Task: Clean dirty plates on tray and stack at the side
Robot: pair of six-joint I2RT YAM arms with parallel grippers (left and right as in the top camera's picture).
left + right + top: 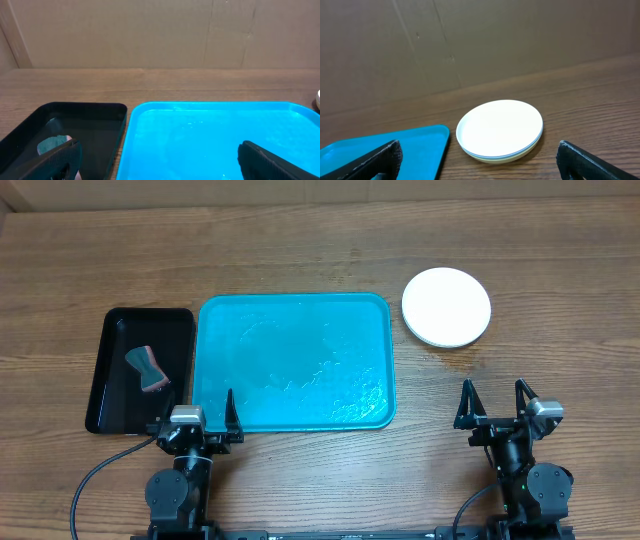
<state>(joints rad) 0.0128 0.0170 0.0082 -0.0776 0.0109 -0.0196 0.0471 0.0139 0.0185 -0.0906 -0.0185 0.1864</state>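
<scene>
Plates [446,307] sat stacked toward the table's [300,240] far right corner, off the tray [295,405]. Left gripper [196,404] and right gripper [493,392] gaped wide, empty; best not bump the stack.

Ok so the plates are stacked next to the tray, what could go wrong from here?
The plate stack sits just ahead of the open right gripper; a forward move could nudge or topple it. The turquoise tray shows wet-looking streaks, so anything set back on it might slide or pick up residue.
</scene>
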